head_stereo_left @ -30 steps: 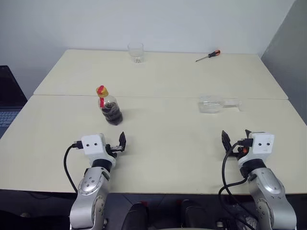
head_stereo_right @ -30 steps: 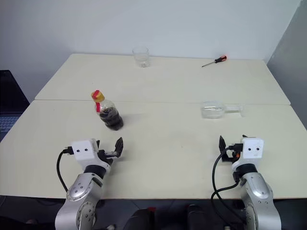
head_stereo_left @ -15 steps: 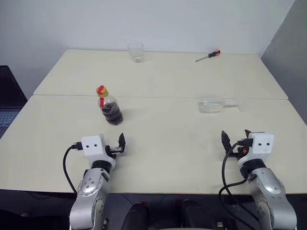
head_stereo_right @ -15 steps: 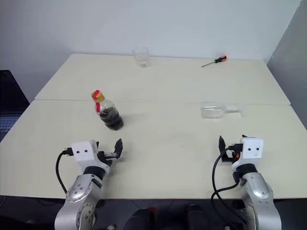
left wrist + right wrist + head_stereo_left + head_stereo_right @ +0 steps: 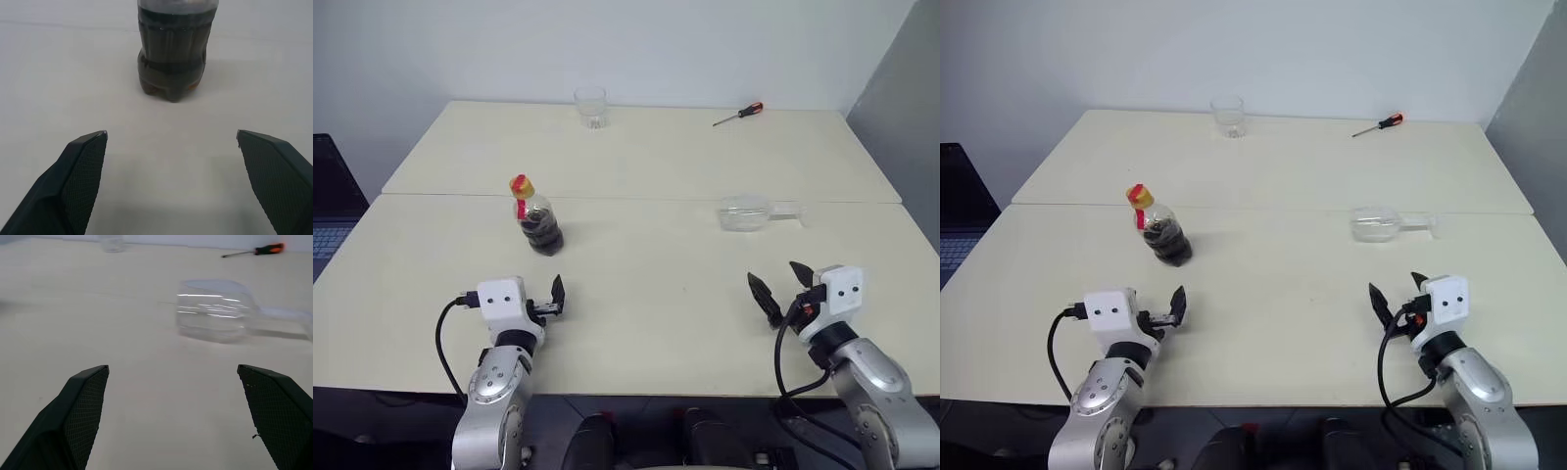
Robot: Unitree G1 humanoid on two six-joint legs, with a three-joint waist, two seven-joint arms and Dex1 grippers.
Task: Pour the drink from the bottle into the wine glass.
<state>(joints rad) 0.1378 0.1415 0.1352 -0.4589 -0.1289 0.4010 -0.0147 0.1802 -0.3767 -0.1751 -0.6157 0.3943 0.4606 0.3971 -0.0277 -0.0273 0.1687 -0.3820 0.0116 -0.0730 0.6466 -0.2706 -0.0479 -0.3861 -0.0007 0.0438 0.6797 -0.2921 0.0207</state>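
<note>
Right gripper [image 5: 778,286] swings inward toward clear stemmed wine glass [image 5: 759,212] lying on its side, fingers spread, empty. Left gripper [image 5: 1171,305] open, moving slowly. Left wrist view: clear plastic bottle [image 5: 173,54] of dark drink dead ahead, upright. Right wrist view: glass needs righting first.

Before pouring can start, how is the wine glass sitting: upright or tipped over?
Tipped over. The wine glass lies on its side on the table, bowl toward the bottle's side, stem and foot pointing the other way.
</note>
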